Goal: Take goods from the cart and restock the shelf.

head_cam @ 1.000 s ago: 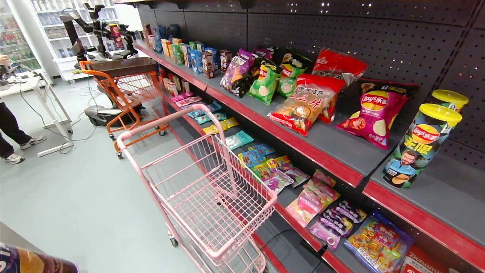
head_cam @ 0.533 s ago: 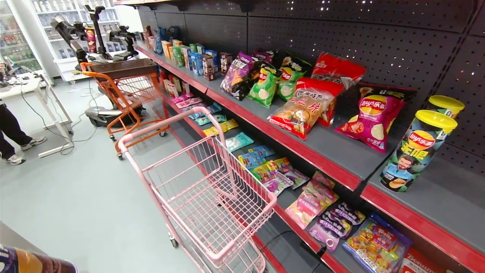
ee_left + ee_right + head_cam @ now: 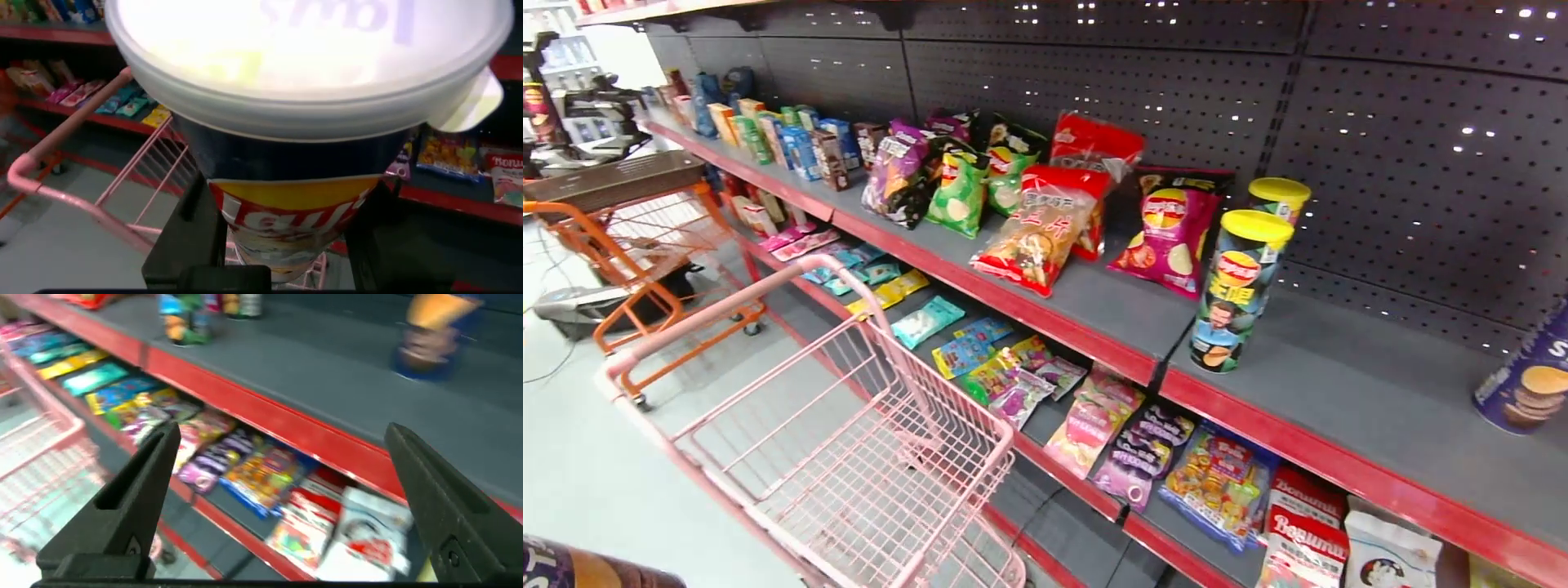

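My left gripper (image 3: 282, 245) is shut on a dark chip can (image 3: 294, 163) with a white lid and a yellow and red label; its black fingers (image 3: 194, 233) press both sides. The same can (image 3: 584, 567) pokes in at the lower left corner of the head view. The pink cart (image 3: 739, 287) stands in front of the shelf (image 3: 1339, 367), on my left, and no goods are visible in its basket. My right gripper (image 3: 282, 531) is open with nothing between its fingers, held out before the shelf's red edge (image 3: 270, 416).
Two yellow-lidded cans (image 3: 1241, 278) stand on the grey shelf beside several chip bags (image 3: 1037, 237). A blue can (image 3: 1523, 380) stands at the far right, with bare shelf between them. Snack packs (image 3: 1127, 453) fill the lower shelf. An orange cart (image 3: 629, 245) stands far left.
The head camera has swung to the right, so the whole picture shifted left and the blue can came into view. The can in my left gripper stays at the lower left corner.
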{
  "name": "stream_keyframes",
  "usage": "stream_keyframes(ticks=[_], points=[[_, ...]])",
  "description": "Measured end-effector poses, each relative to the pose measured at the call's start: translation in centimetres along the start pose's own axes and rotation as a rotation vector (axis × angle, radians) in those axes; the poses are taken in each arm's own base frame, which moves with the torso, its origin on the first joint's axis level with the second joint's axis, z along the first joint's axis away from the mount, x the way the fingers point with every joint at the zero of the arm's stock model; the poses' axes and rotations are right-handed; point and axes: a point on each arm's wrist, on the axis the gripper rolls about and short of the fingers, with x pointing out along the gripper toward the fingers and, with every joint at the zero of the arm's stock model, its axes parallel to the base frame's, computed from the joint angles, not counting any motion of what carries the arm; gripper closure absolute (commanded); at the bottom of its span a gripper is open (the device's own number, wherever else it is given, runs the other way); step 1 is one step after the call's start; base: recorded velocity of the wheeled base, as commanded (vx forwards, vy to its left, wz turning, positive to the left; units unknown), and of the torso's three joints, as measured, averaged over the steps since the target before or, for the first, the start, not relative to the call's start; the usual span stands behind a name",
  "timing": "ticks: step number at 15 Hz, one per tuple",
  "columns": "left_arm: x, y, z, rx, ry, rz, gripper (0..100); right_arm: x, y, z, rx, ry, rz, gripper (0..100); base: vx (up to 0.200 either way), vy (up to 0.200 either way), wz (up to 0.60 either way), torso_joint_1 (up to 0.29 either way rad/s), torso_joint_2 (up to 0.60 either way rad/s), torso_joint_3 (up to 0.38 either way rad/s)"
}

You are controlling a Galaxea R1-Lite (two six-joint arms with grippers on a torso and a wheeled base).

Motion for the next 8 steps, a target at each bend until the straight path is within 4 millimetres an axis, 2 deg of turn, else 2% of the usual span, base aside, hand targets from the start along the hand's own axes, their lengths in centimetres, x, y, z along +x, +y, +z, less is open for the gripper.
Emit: stream_keyframes(ticks=[8], points=[[-0.12, -0.06, -0.58, 0.028, 0.001, 0.012, 100, 0.0, 0.0, 0.0, 0.0, 0.0, 0.0, 0, 0.0, 0.0, -0.6, 0.0, 0.0, 0.001]])
